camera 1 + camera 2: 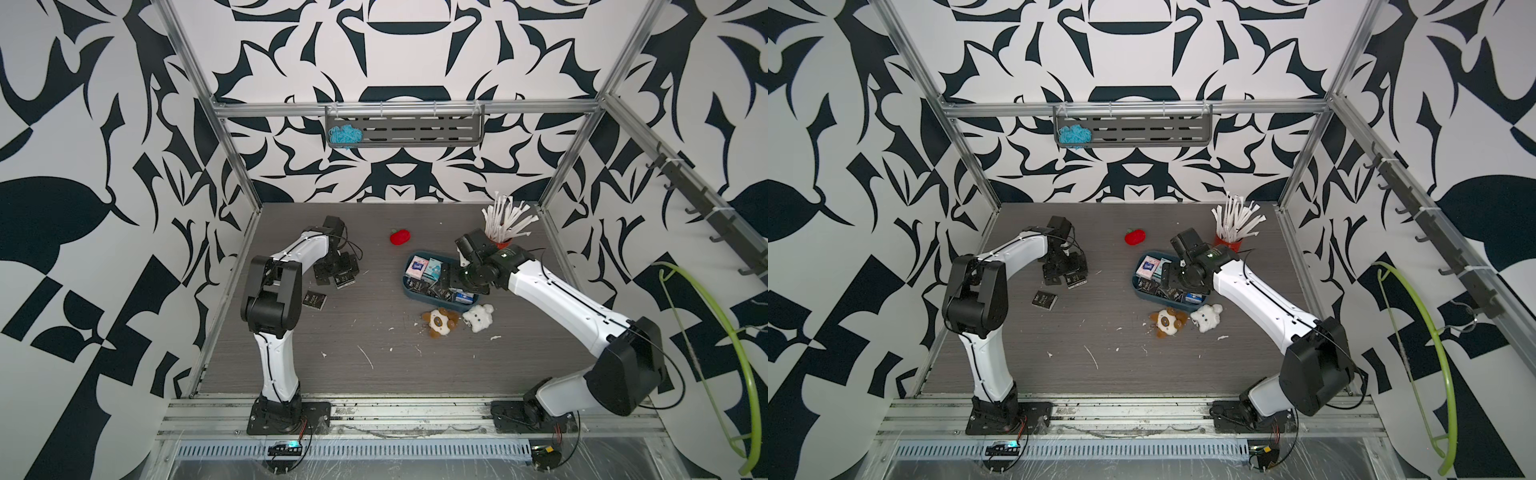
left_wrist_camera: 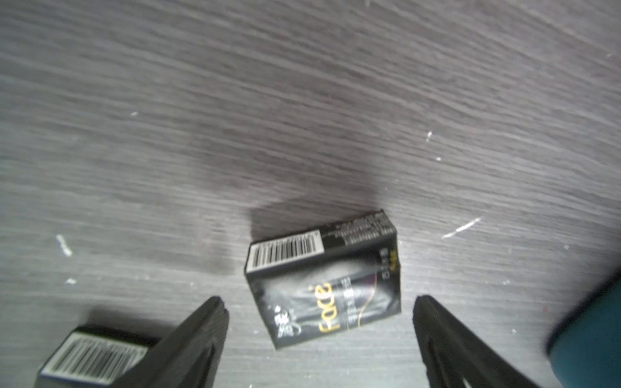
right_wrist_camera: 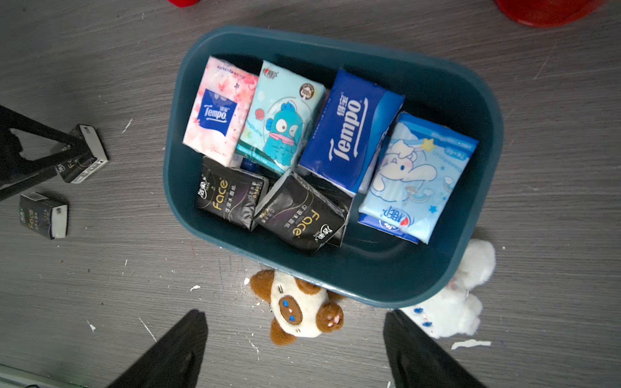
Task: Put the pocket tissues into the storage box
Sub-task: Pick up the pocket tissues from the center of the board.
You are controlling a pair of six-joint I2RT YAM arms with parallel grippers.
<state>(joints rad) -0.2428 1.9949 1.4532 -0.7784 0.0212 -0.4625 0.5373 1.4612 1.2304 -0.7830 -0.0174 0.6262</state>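
Observation:
The dark teal storage box [image 1: 415, 296] [image 1: 1139, 291] [image 3: 336, 43] sits right of centre and holds several pocket tissues [image 3: 349, 131] in pink, light blue, dark blue and black. Two black packs lie on the table at the left, one [image 1: 314, 301] [image 1: 1045, 300] [image 3: 43, 215] apart and one [image 1: 345, 279] [image 2: 322, 282] under my left gripper [image 1: 340, 273] [image 2: 319, 299]. That gripper is open, its fingers on either side of the pack and clear of it. My right gripper [image 1: 451, 280] [image 3: 295, 314] hangs open and empty over the box.
A brown-and-white plush [image 1: 439, 322] [image 3: 299, 309] and a white plush [image 1: 478, 318] lie against the box's near side. A red cup of white sticks [image 1: 500, 237] stands behind the right arm. A small red plush [image 1: 400, 236] lies at the back centre.

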